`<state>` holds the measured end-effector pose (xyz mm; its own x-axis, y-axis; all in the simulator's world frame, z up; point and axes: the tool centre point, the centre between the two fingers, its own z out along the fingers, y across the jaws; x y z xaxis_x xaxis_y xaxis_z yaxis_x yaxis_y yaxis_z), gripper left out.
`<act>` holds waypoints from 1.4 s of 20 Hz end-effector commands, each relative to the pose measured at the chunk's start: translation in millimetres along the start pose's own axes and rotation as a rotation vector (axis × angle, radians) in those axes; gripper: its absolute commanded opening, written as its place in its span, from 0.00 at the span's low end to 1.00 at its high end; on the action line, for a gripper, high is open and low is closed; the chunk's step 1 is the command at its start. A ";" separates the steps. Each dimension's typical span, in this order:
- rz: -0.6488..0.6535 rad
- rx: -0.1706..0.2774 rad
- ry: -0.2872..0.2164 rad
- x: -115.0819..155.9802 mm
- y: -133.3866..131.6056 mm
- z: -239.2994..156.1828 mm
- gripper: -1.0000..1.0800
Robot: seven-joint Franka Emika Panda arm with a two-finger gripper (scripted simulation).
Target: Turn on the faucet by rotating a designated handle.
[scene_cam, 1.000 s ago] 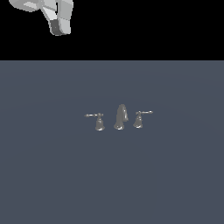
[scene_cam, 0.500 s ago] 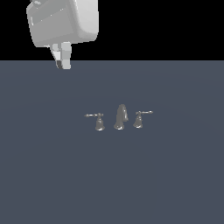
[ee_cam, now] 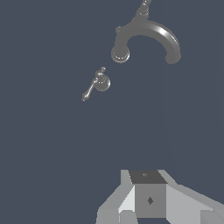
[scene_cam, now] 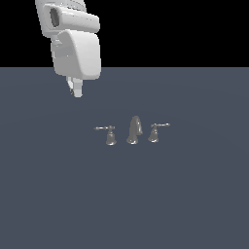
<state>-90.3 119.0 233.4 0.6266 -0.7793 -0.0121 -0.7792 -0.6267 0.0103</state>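
On the grey floor you see the faucet (scene_cam: 133,131); your gripper (scene_cam: 76,91) hangs well apart from the handle (scene_cam: 109,133), jaws' state I cannot tell.

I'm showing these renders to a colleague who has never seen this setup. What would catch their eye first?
Probably the big white robot arm hanging in at the exterior view's upper left, its gripper well above the grey floor. Next, the tiny shiny faucet mid-scene: a curved spout between two lever handles, the handle on that view's left untouched.
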 end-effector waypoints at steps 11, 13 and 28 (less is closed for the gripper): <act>0.214 0.006 0.003 33.1 -44.6 59.3 0.00; 0.252 0.007 0.004 40.3 -51.7 69.8 0.00; 0.520 0.011 0.011 98.4 -93.1 141.0 0.00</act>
<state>36.1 103.3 95.6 0.1785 -0.9839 0.0015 -0.9839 -0.1785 0.0034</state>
